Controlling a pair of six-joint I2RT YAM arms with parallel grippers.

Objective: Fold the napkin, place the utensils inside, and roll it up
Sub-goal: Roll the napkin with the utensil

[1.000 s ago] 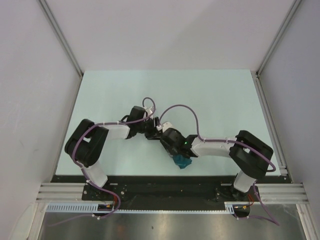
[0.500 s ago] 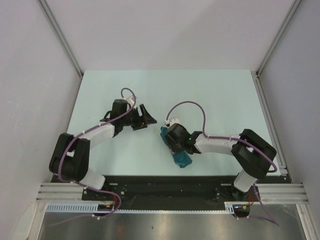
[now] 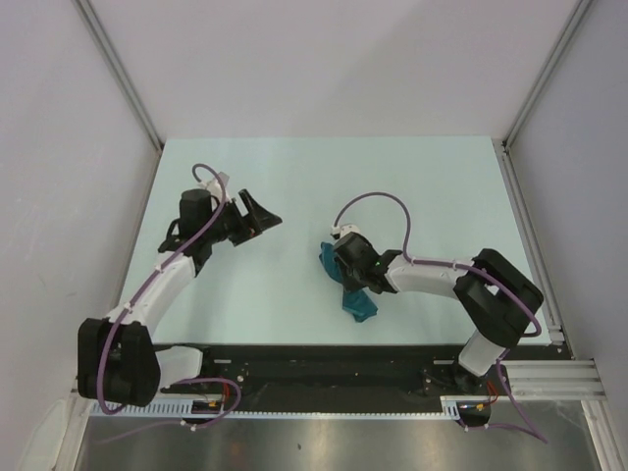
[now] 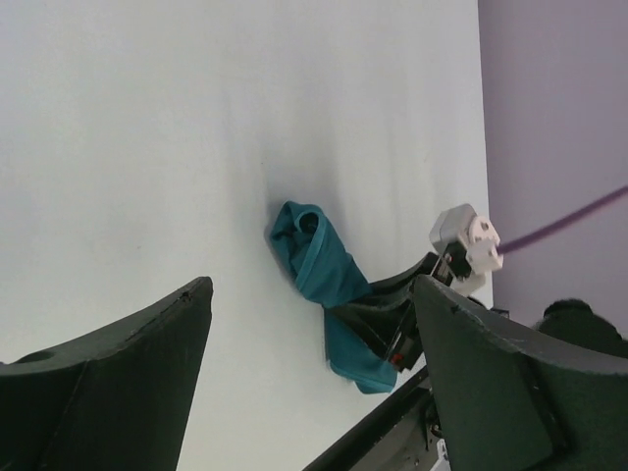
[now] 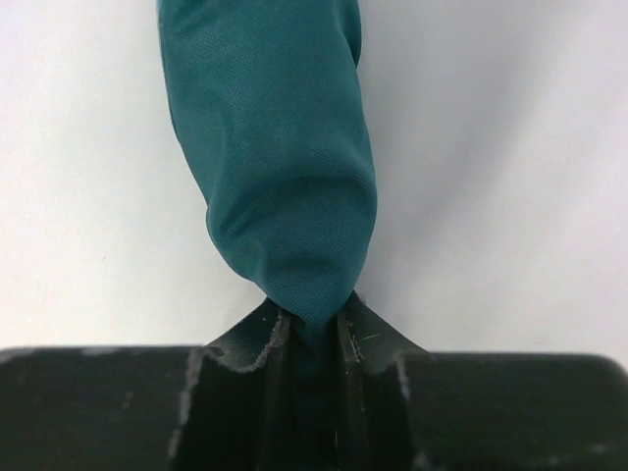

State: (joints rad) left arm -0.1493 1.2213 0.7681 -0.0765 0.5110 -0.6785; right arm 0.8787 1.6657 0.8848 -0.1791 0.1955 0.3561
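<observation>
The dark teal napkin (image 3: 355, 299) lies as a rolled, bunched bundle near the front middle of the pale table (image 3: 442, 186). My right gripper (image 3: 341, 272) is shut on the bundle's middle; in the right wrist view the cloth (image 5: 270, 147) comes out from between the closed fingertips (image 5: 378, 334). My left gripper (image 3: 263, 217) is open and empty, held well to the left of the napkin. In the left wrist view the napkin (image 4: 319, 260) shows ahead between my spread fingers (image 4: 118, 363), with the right gripper on it. No utensils show in any view.
Grey walls (image 3: 59, 196) enclose the table on three sides. A black rail (image 3: 324, 358) runs along the near edge just below the napkin. The right arm's purple cable (image 3: 378, 201) arches above its wrist.
My left arm has swung away to the left and back, off the napkin, its gripper open. My right gripper has closed on the bundle, which now shows more on the table.
</observation>
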